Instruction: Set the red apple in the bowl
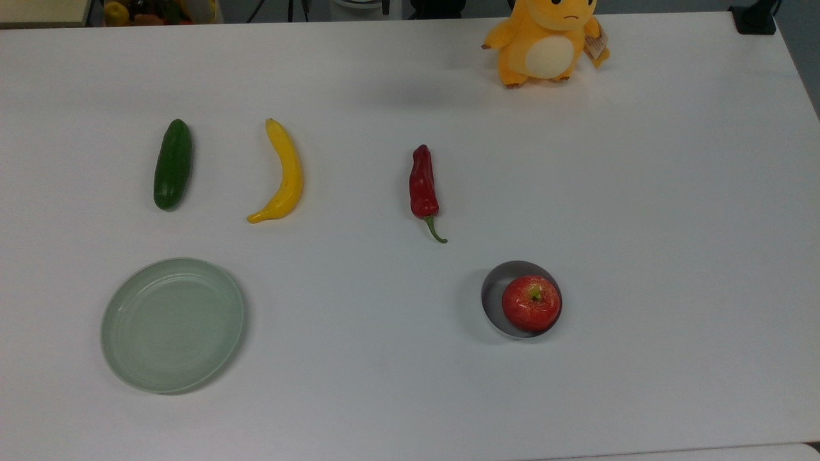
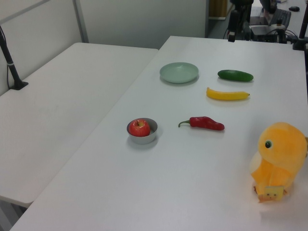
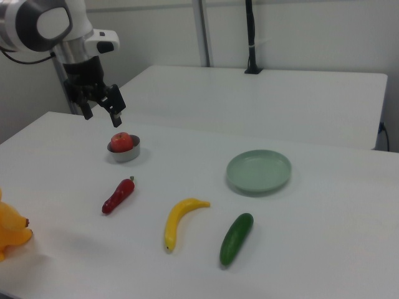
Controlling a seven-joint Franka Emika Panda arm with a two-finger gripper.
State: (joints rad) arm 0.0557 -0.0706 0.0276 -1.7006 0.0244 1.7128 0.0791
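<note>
Hanging above the table (image 3: 324,218), the gripper (image 3: 101,107) points down, fingers spread and empty, raised well away from the bowl (image 3: 124,151). The red apple (image 1: 531,303) sits inside the bowl. A red chili pepper (image 1: 423,189) lies near the bowl, nothing between.
</note>
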